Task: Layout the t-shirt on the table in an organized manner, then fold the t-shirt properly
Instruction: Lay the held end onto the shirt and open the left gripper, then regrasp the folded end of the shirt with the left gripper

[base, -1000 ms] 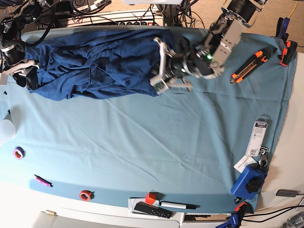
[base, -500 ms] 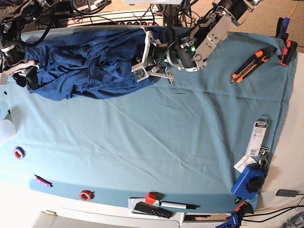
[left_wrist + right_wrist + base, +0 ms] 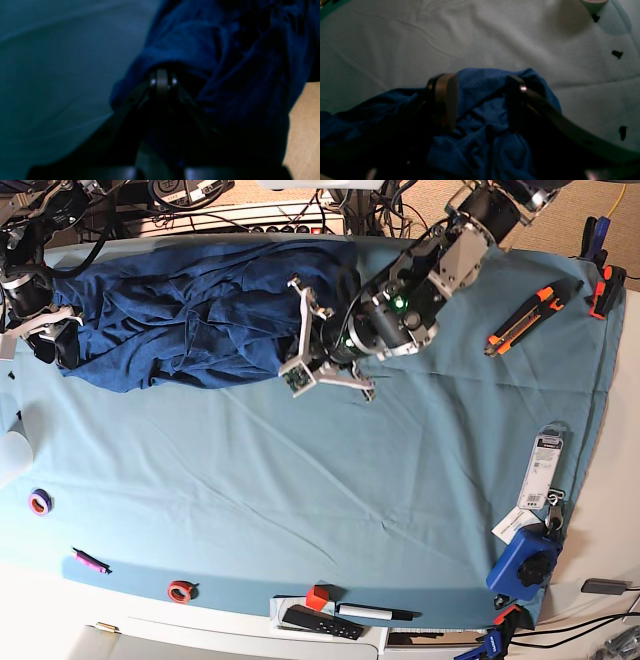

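The dark navy t-shirt (image 3: 180,310) lies bunched along the back left of the teal table (image 3: 300,480). My left gripper (image 3: 300,340) reaches in from the right to the shirt's right end. In the left wrist view this gripper (image 3: 162,80) is shut, its tips pinched into a fold of the t-shirt (image 3: 237,62). My right gripper (image 3: 45,330) sits at the shirt's left end. In the right wrist view it (image 3: 481,100) stands open, with bunched t-shirt fabric (image 3: 482,140) between and under its two fingers (image 3: 442,100).
An orange utility knife (image 3: 525,320) and clamps (image 3: 605,285) lie at the back right. A labelled package (image 3: 545,470) and a blue tool (image 3: 525,565) sit at the right edge. Tape rings (image 3: 40,502), a pink marker (image 3: 90,560), a red cube (image 3: 317,597) and a remote (image 3: 320,622) line the front.
My left gripper has travelled left along the shirt's right end, then slightly toward the front, and that end of the shirt has drawn in leftward with it. The right arm stayed still.
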Robot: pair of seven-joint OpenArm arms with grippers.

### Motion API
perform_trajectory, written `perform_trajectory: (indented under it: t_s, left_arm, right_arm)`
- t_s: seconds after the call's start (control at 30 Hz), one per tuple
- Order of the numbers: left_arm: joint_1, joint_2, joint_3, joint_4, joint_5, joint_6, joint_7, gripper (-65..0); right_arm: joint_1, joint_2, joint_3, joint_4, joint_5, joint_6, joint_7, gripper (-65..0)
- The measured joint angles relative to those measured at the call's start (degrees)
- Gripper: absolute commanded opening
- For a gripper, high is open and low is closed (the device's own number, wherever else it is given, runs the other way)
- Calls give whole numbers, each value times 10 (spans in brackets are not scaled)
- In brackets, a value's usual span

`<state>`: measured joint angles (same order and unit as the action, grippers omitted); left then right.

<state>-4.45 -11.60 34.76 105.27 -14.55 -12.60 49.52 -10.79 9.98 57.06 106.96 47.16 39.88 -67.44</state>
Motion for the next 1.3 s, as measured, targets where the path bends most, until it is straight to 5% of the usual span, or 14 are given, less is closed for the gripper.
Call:
perform_trajectory:
  t_s: [0.17,0.3,0.4,0.47,0.6,0.7,0.83,1.3]
  left_arm:
    - [-12,-5,-1,0,12,0,70,-650]
    - [-11,-36,-19,0,9,-5,71,-650]
    - [-11,-59,-57,0,0,-5,68,-459]
    - [-12,-73,-89,0,-50,-24,69,-401]
    - [-1,-89,-149,1,-195,-80,106,-401]
    - [23,-86,-185,1,-276,-119,121,-400]
    - [55,-80,-206,1,-307,-140,126,-333]
    - [70,-14,-203,-26,-280,-141,109,-328]
  right_arm:
    - [0,0,0,0,0,0,0,-347]
    - [0,0,0,0,0,0,0,-347]
    - [0,0,0,0,0,0,0,-347]
    - [0,0,0,0,0,0,0,-347]
    - [0,0,0,0,0,0,0,-347]
    - [0,0,0,0,0,0,0,-347]
    - [0,0,0,0,0,0,0,-347]
    - [0,0,0,0,0,0,0,-347]
